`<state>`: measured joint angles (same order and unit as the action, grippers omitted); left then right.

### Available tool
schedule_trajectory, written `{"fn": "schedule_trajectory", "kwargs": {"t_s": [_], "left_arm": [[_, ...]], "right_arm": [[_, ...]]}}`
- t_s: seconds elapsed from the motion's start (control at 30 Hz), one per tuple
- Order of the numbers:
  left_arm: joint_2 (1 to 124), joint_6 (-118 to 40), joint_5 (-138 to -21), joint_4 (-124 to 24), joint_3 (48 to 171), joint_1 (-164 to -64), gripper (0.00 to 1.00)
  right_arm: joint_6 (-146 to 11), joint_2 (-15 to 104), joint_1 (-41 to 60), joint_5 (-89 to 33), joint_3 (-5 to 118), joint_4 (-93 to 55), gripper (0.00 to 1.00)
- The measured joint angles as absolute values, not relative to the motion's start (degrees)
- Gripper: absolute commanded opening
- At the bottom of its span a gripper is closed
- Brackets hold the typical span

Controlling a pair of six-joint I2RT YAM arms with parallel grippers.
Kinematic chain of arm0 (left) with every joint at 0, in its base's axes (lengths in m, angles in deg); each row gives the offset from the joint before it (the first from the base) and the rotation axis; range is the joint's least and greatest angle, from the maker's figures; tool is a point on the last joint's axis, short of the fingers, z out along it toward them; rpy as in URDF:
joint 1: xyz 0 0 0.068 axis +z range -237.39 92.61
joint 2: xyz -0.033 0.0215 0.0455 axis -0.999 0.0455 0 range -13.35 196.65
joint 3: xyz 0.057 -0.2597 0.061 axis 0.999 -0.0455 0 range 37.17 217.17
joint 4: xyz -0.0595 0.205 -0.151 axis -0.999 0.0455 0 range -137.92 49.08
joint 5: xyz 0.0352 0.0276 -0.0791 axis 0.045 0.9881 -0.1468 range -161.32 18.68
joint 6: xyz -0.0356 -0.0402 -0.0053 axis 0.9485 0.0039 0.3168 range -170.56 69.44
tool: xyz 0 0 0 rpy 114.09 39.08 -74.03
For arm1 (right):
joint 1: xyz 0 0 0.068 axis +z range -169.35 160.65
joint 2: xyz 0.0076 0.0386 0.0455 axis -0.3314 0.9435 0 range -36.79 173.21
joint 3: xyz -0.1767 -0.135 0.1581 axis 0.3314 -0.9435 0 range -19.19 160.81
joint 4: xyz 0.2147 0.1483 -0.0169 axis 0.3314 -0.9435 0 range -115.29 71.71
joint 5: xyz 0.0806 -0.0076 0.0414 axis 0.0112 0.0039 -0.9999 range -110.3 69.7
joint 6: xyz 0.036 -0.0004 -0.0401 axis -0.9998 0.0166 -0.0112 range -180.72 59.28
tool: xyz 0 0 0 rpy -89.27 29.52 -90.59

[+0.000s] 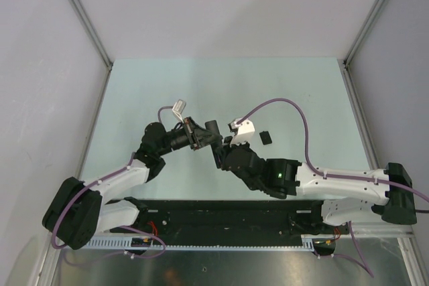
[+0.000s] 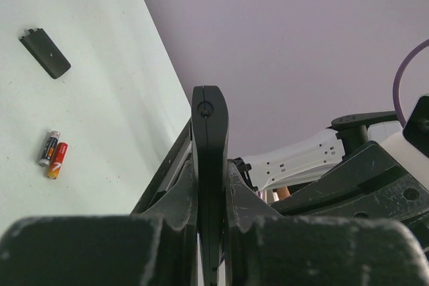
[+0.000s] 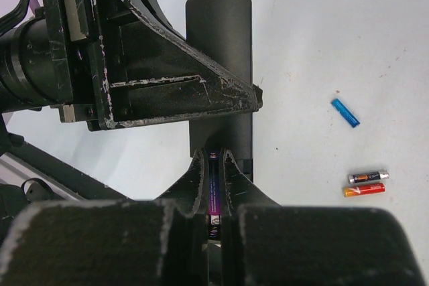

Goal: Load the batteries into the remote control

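My left gripper [image 1: 199,137] [image 2: 210,169] is shut on the black remote control [image 2: 210,125], holding it edge-on above the table. In the right wrist view the remote [image 3: 219,51] is a flat black bar with the left gripper's fingers [image 3: 167,85] across it. My right gripper [image 1: 222,152] [image 3: 214,165] is shut on a purple-blue battery [image 3: 214,192], its tip at the remote's near end. A red-orange battery [image 3: 364,189] [image 2: 57,160] and a black-and-silver one [image 3: 367,177] [image 2: 48,148] lie side by side on the table. A blue battery [image 3: 345,112] lies apart from them.
The remote's small black battery cover [image 1: 265,137] [image 2: 45,52] lies on the pale green table [image 1: 301,92], right of the grippers. The two arms meet at the table's middle. Grey walls stand along the left, right and far edges.
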<state>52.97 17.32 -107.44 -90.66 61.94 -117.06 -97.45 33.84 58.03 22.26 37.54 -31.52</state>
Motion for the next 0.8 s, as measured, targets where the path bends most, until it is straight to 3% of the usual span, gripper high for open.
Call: {"fn": "schedule_trajectory", "kwargs": {"t_s": [0.8], "left_arm": [[56.19,17.86,-104.97,-94.57,61.97,-118.53,0.0]], "right_arm": [[-96.16,31.96,58.4,21.67,38.61,-35.21,0.0]]}}
